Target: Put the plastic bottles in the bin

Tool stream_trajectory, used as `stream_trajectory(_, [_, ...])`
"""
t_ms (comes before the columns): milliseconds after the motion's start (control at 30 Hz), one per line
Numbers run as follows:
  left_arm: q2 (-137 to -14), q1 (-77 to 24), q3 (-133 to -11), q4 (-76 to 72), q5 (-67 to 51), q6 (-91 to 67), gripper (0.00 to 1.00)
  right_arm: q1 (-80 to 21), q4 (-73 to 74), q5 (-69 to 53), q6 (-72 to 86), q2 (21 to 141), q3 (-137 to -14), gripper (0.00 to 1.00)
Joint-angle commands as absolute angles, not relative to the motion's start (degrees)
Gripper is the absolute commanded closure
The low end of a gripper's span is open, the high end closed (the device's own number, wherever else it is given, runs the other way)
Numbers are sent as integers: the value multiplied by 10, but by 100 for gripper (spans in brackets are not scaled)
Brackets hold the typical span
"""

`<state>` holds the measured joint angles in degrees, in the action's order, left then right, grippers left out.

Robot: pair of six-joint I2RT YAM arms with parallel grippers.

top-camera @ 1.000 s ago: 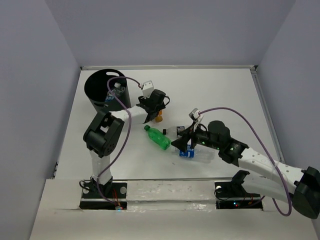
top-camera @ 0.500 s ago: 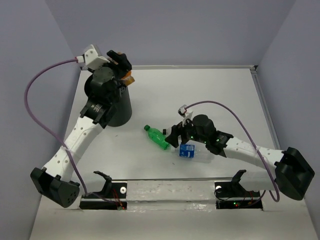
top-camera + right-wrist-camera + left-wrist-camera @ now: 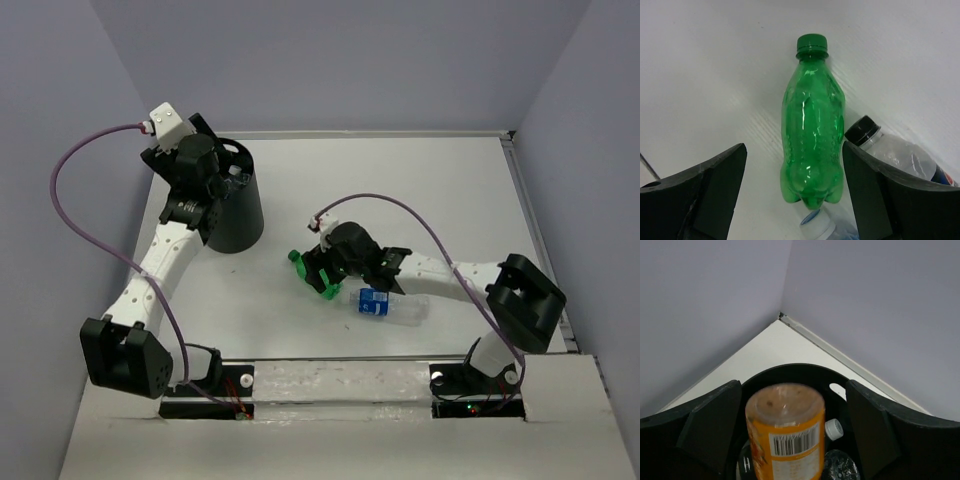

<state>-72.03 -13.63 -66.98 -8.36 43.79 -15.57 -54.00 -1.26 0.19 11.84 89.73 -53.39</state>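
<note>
My left gripper point(image 3: 792, 412) hangs over the black bin point(image 3: 790, 371), jaws wide open. The orange bottle point(image 3: 785, 432) is loose between them, base towards the camera, blurred, with a gap on each side. Clear bottles lie inside the bin, one with a white cap point(image 3: 833, 429). From above, the left gripper point(image 3: 205, 165) is at the rim of the bin point(image 3: 235, 215). My right gripper point(image 3: 795, 185) is open and straddles the green bottle point(image 3: 812, 145), which lies on the table untouched. The right gripper point(image 3: 318, 270) covers most of the green bottle point(image 3: 298, 262).
A clear bottle with a black cap point(image 3: 890, 150) lies just right of the green one. A blue-labelled clear bottle point(image 3: 385, 303) lies beside the right wrist, its cap point(image 3: 817, 226) under the green bottle's base. Walls close in behind the bin.
The left arm swung from mid-table to above the bin with the orange bottle, then its jaws opened and let it go. The right gripper slid left to straddle the green bottle.
</note>
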Motion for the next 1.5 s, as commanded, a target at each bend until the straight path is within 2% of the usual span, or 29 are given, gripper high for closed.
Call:
stream_trajectory(0, [-735,-131,-700,-109,473,-141,1,-553,40,73,68,951,-617,18])
stream_trajectory(167, [-677,-131,-696,-81,427,-166,1,-565,72,107,47,1011,-674,22])
stream_trajectory(267, [-615,-131,-698,-36,356,-191,1,-577,77,116,46,1037,-686,26])
stream_trajectory(367, [-513,-131,-647,-22,230,-227,1,-596,88,118,40,1068,-717,30])
stream_trajectory(400, [-512,-131,-647,-22,229,-227,1,-596,93,118,40,1076,-717,30])
stream_trajectory(500, [-446,-132,-609,-1,178,-234,1,-616,105,133,38,1107,-741,38])
stream_trajectory(533, [-432,-131,-592,16,160,-226,1,-616,105,134,38,1114,-750,44])
stream_trajectory(567, [-403,-132,-582,20,154,-222,1,-621,109,134,40,1121,-756,44])
stream_trajectory(667, [-347,-131,-541,28,131,-211,1,-627,117,142,45,1147,-778,44])
stream_trajectory(833, [-281,-132,-485,29,132,-199,1,-632,145,132,44,1198,-824,33])
stream_trajectory(900, [-269,-132,-472,23,127,-203,1,-632,156,133,43,1205,-844,37])
stream_trajectory(933, [-261,-133,-462,18,125,-204,1,-632,156,134,42,1205,-848,42])
stream_trajectory(1033, [-251,-133,-445,9,125,-211,1,-632,156,134,45,1193,-862,46])
stream_trajectory(1100, [-247,-142,-435,7,133,-207,1,-632,159,129,38,1187,-879,40])
stream_trajectory(1133, [-243,-149,-439,15,139,-204,1,-632,164,117,35,1191,-888,32])
stream_trajectory(1233, [-228,-178,-436,23,168,-200,1,-632,207,110,30,1221,-927,25])
stream_trajectory(1333, [-208,-199,-432,25,188,-195,1,-632,224,108,31,1241,-943,23])
stream_trajectory(1467, [-189,-213,-431,25,213,-192,1,-632,228,105,31,1249,-954,26])
